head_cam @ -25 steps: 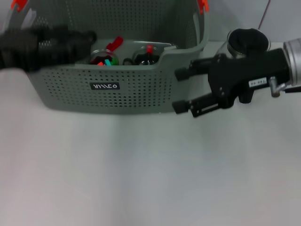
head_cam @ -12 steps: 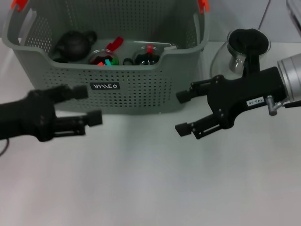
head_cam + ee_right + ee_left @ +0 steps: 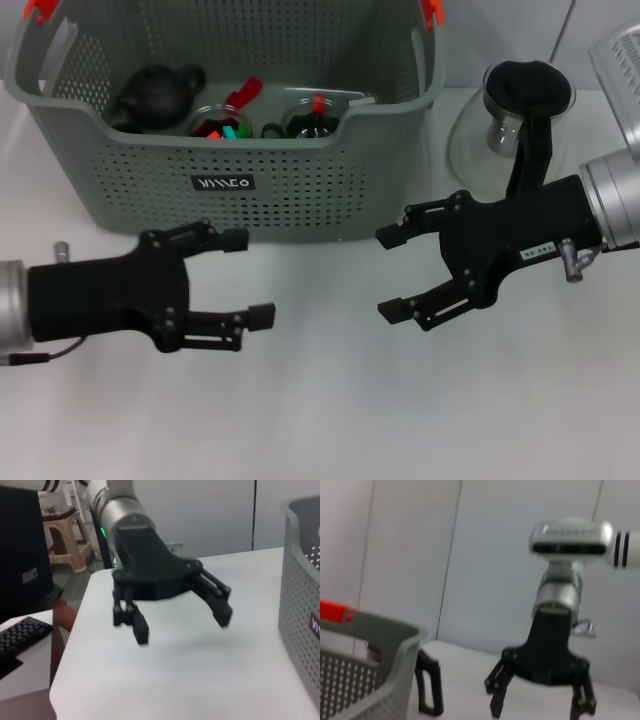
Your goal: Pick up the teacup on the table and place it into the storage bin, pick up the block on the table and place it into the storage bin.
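Head view, large grey-green perforated plastic storage bin (image 3: 300,190) at the far side of the white table (image 3: 330,400), dark teapot-like item (image 3: 155,92) inside its left end, black left gripper (image 3: 245,277) and black right gripper (image 3: 392,272) hovering near the bin's front wall, both with jaws spread and empty.

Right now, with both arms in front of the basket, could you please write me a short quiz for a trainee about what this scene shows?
1. True or false: the left end effector is open and holds nothing.
2. What stands on the table beside the storage bin, on the robot's right? A) a glass pitcher with a black lid B) a keyboard C) a stool
3. Fill in: the dark round teapot lies ___ the storage bin.

Key
1. True; the right end effector is also open and empty.
2. A, the glass pitcher.
3. inside
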